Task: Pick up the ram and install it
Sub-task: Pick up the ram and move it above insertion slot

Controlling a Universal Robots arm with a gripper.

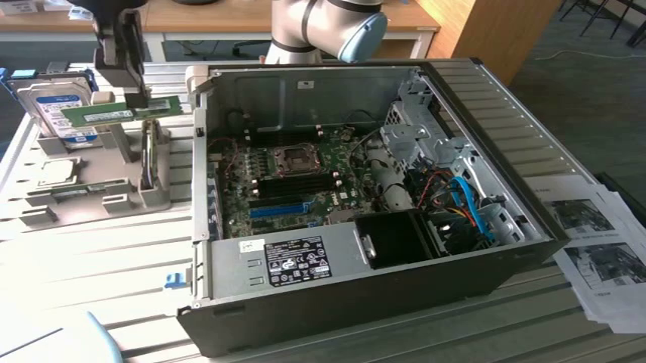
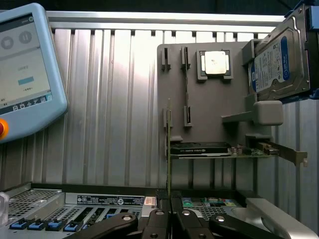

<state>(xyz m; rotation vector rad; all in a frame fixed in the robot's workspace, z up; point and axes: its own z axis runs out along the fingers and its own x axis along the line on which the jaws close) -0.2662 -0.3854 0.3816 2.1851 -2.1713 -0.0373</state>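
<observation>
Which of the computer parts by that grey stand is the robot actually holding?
The ram, the thin green stick clamped in the gripper over the stand. The hard drive, processor chip and graphics card rest on the stand.

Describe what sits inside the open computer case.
A motherboard with a processor socket, a blue slot strip, blue cables and a black fan housing; the housing hides the board beneath it.

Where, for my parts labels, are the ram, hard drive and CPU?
ram (image 1: 96,116), exterior view, its green face.
hard drive (image 1: 56,106), exterior view, its blue-white label.
CPU (image 2: 215,63), wrist view, its silver top.
</observation>
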